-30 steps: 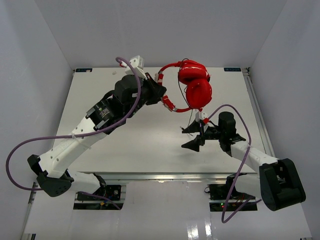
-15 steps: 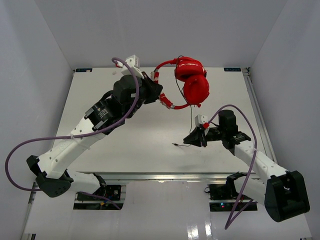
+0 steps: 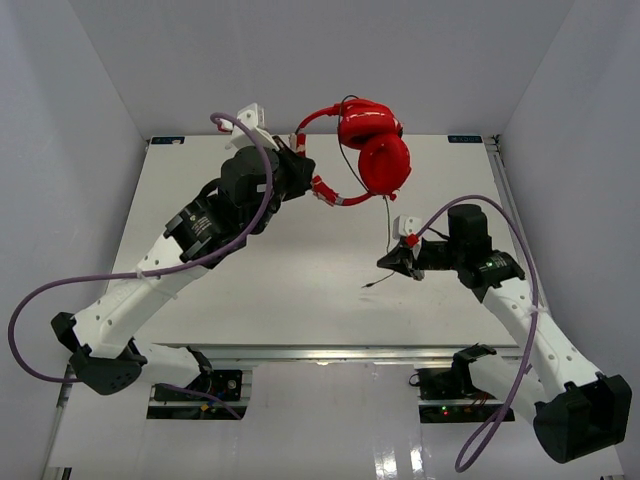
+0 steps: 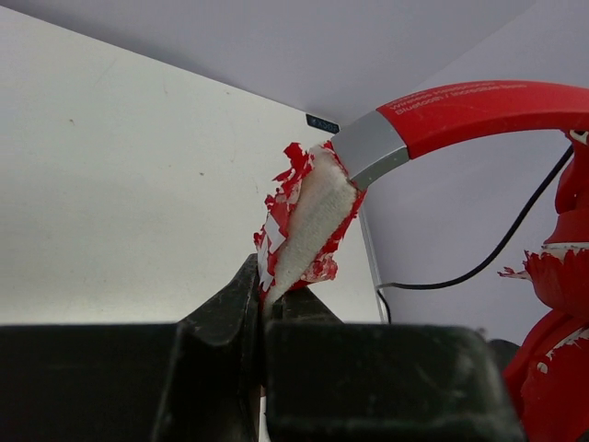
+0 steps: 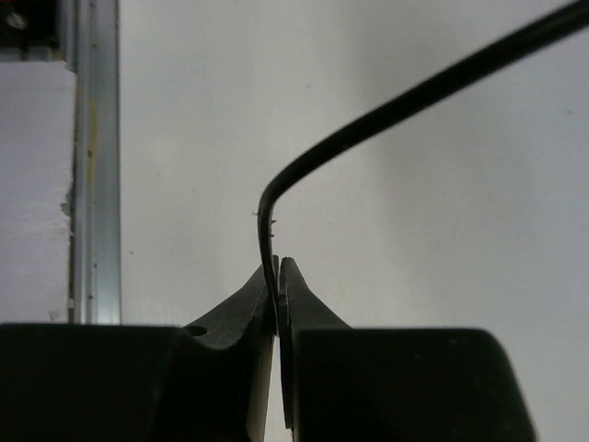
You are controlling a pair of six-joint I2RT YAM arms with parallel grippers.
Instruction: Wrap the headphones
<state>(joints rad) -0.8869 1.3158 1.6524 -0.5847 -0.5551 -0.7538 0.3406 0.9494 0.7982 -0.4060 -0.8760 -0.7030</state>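
My left tool (image 4: 264,299) is clenched on the headband (image 4: 308,216) of the headphones (image 3: 372,145), held up over the far bench (image 3: 280,290). My right tool (image 5: 278,276) pinches the cable (image 5: 414,101).

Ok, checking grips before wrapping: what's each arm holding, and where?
Left gripper: the headphones, jaws on the headband's frayed padding. Right gripper: their black cable, near its free end.

Count: 1 pair of bright red over-ear headphones (image 3: 372,150), made up of 2 round red ear cups (image 3: 386,165), 1 thin red headband (image 3: 315,120) and 1 thin black cable (image 5: 414,101). 2 white-and-black robot arms, left arm (image 3: 165,270) and right arm (image 3: 525,315). Each has 1 black two-finger gripper (left gripper (image 4: 262,304), right gripper (image 5: 278,276)) and 1 thick purple cable (image 3: 90,277). 1 flat white table (image 3: 290,290).
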